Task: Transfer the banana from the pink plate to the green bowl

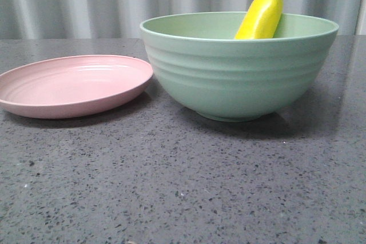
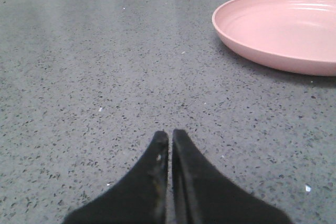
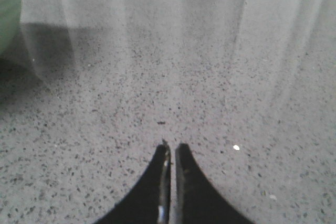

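The banana (image 1: 261,13) stands tilted inside the green bowl (image 1: 237,75), its dark tip sticking up above the back rim. The pink plate (image 1: 71,86) sits empty just left of the bowl and also shows in the left wrist view (image 2: 283,27). My left gripper (image 2: 170,134) is shut and empty over bare table, well short of the plate. My right gripper (image 3: 172,147) is shut and empty over bare table; an edge of the green bowl (image 3: 8,14) shows far off to one side. Neither gripper shows in the front view.
The grey speckled tabletop (image 1: 183,187) stretches in front of plate and bowl. A grey curtain (image 1: 86,1) hangs behind the table's back edge.
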